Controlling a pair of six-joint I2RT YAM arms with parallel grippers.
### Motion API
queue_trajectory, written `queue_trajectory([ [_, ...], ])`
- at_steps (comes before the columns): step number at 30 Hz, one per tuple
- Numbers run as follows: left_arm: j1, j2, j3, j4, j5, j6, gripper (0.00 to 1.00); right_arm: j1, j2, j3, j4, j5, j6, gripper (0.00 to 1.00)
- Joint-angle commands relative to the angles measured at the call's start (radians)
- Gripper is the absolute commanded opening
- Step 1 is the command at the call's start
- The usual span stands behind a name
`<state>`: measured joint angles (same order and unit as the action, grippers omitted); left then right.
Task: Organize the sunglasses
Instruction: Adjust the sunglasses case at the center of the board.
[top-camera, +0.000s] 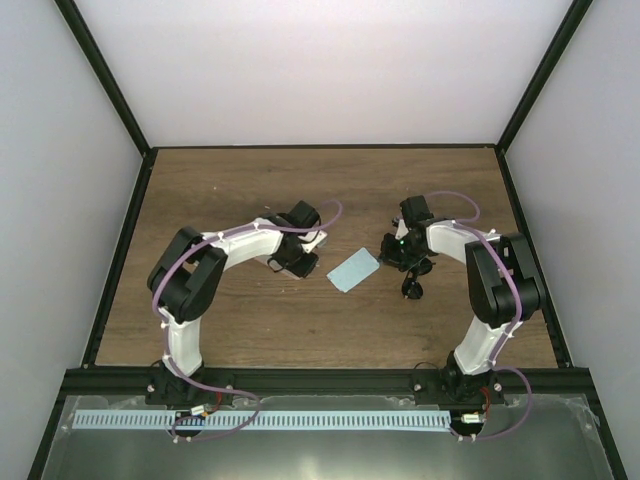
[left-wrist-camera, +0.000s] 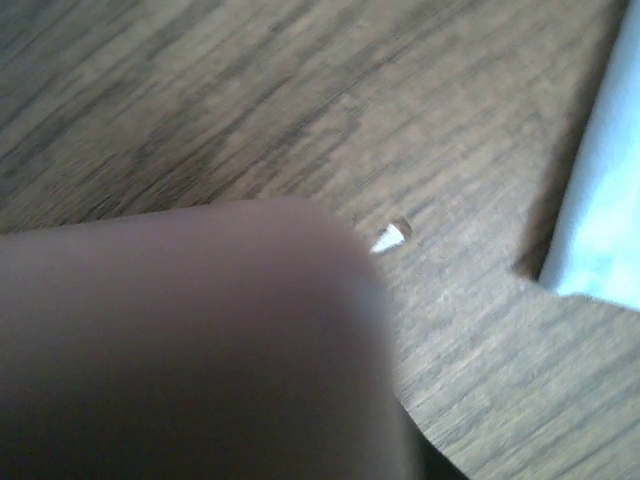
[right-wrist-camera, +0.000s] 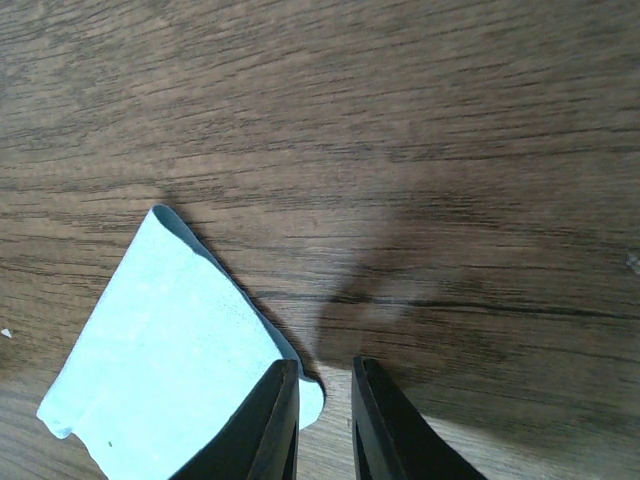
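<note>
My right gripper (right-wrist-camera: 325, 378) hangs low over the wooden table (right-wrist-camera: 450, 150). Its two dark fingers are drawn to a narrow slot, with bare wood showing between them and nothing held. A corner of the light blue cloth (right-wrist-camera: 170, 350) lies flat on the wood just beside one finger, and from the wrist camera it seems to touch it. The sunglasses (top-camera: 412, 287) do not appear in that wrist view at all. Only the overhead camera shows them, as a small dark shape on the table close to the right wrist, too small to tell how the temple arms lie. Across the cloth, my left gripper (top-camera: 300, 258) sits low. Its wrist camera is filled at the lower left by a blurred pink mass (left-wrist-camera: 180, 350), probably the case, and I cannot tell whether those fingers are closed or apart. My worry is that with the slot this narrow, a descent onto the sunglasses would shove the thin frame along the wood instead of straddling it. The cloth corner is close enough that closing here could pinch the fabric and drag it. Since the sunglasses lie outside my wrist view, swinging the right arm round blind could knock or trap them.
</note>
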<state>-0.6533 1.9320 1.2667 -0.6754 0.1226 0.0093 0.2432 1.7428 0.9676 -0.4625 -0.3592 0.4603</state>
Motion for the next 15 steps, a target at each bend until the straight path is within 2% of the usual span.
queue_trajectory([
  [1,-0.013,0.057,0.005,0.036,-0.023,-0.094,0.11,-0.015,-0.011,0.001,-0.007,0.004,-0.015,0.18],
  [4,-0.015,0.088,0.045,0.041,-0.067,-0.169,0.04,-0.015,-0.015,0.0,-0.011,0.009,-0.016,0.18],
  [9,-0.019,0.153,0.149,0.034,-0.096,-0.31,0.04,-0.015,-0.027,0.003,-0.017,0.022,-0.018,0.18],
  [15,-0.028,0.285,0.386,-0.069,-0.14,-0.543,0.04,-0.015,-0.038,0.012,-0.024,0.021,-0.017,0.18],
])
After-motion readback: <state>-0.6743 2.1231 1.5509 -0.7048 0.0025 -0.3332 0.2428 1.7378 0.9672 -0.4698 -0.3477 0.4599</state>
